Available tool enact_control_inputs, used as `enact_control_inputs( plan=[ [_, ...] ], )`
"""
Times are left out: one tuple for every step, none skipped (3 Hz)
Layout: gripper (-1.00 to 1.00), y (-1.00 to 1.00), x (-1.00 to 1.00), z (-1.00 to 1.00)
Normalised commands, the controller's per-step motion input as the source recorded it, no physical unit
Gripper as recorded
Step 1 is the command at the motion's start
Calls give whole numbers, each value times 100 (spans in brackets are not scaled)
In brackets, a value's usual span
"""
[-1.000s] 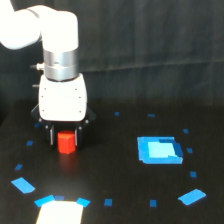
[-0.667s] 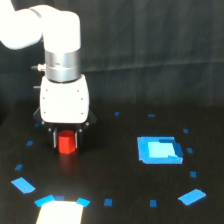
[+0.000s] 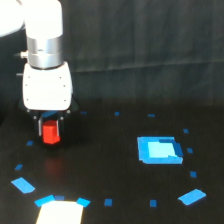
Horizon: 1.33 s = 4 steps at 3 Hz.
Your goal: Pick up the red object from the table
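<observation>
Red object, small stubby block, upright, held between the jaws

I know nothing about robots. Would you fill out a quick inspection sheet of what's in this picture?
Surface: black table dotted with small blue tape marks.
Job's things: red object sits between the jaws, under the white gripper body; whether it is off the table cannot be told.
Clutter: blue square patch toward the exterior view's right; white patch at the bottom edge.
Grippers: gripper with jaws either side of the red object.
Cables: nothing seen.
Surroundings: dark curtain behind.
</observation>
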Motion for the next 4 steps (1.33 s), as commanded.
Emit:
enact_control_inputs(
  plan=[
    [-40, 24, 0, 96],
    [-96, 87, 34, 98],
    [-100, 100, 55, 91],
    [-97, 100, 37, 46]
  ],
)
